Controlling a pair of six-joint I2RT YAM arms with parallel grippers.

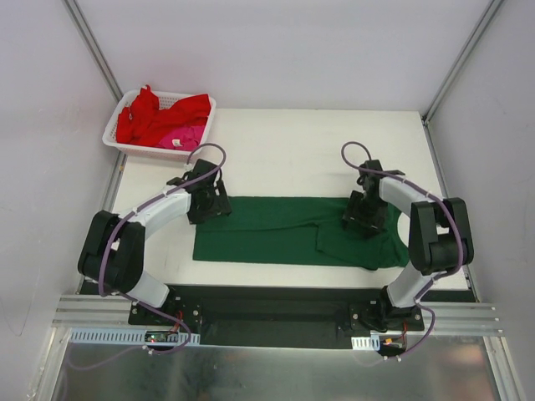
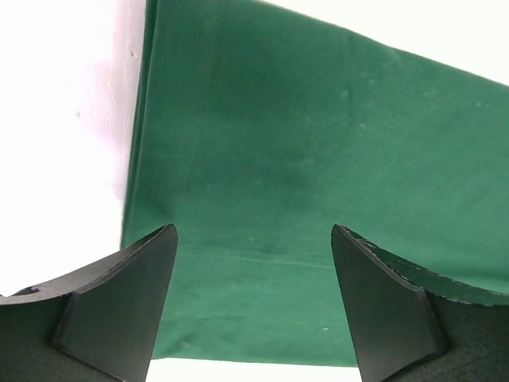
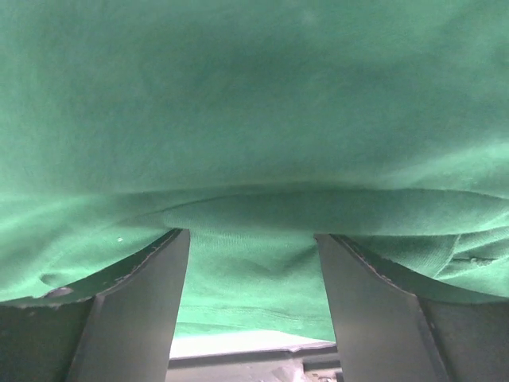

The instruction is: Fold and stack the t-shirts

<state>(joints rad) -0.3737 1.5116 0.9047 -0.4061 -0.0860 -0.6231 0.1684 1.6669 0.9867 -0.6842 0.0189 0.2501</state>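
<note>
A dark green t-shirt lies flat on the white table as a long strip, with a folded flap at its right end. My left gripper is over the strip's far left corner. In the left wrist view it is open, with flat green cloth below it. My right gripper is on the right part of the shirt. In the right wrist view it is open, its fingertips at a raised fold of the green cloth. Red t-shirts and a pink one lie crumpled in the basket.
A white mesh basket stands at the far left corner of the table. Grey walls and metal posts close in the back and sides. A black strip and a metal rail run along the near edge by the arm bases.
</note>
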